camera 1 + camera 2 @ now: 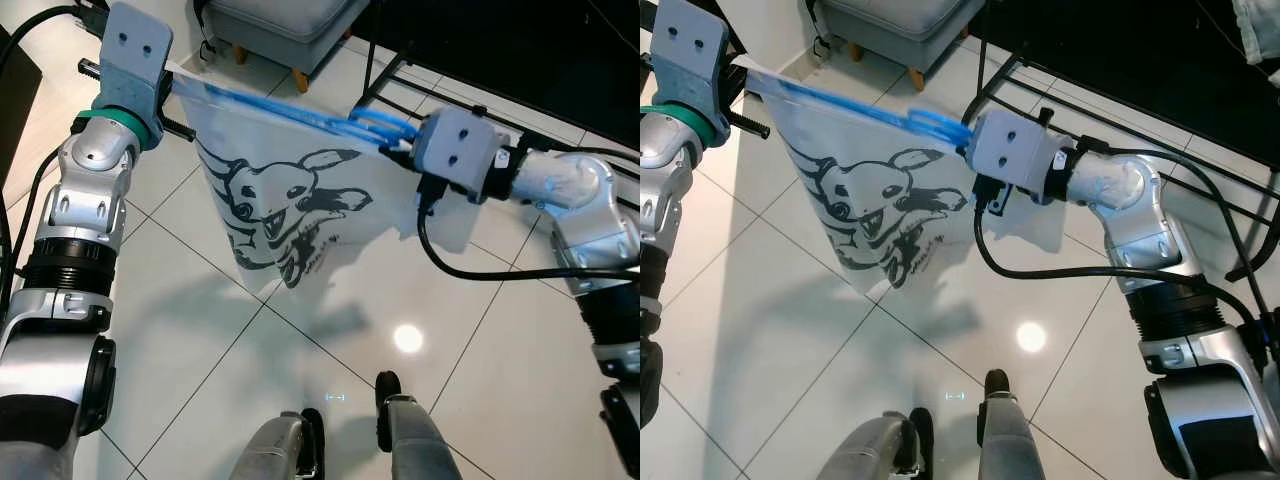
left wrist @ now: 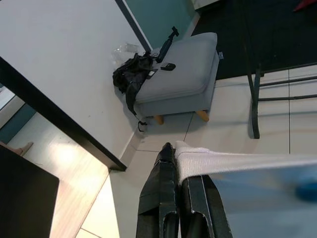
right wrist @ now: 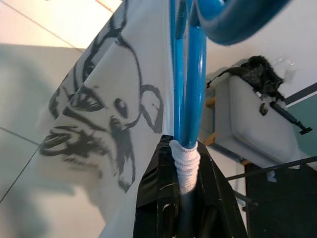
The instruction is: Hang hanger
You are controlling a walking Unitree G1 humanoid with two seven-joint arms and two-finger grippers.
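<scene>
The right (image 3: 185,198) gripper clenches the blue hanger (image 1: 300,112) and the left the edge of its printed shirt (image 1: 290,215), stretched between them above the tiled floor (image 1: 300,350) — lifted, not yet hung on the dark rack (image 1: 1120,60).

Items you cannot fully see:
- Left gripper (image 2: 174,198): in the eye views its fingertips are hidden behind the wrist housing.
- Blue hanger (image 1: 300,112): its far end lies under the white printed shirt (image 1: 290,215); its hook is cut off at the right wrist view's edge.
- Grey ottoman (image 1: 285,25): cropped by the top edge.
- Items on the ottoman (image 2: 168,66): mostly beyond the top edge in the eye views.
</scene>
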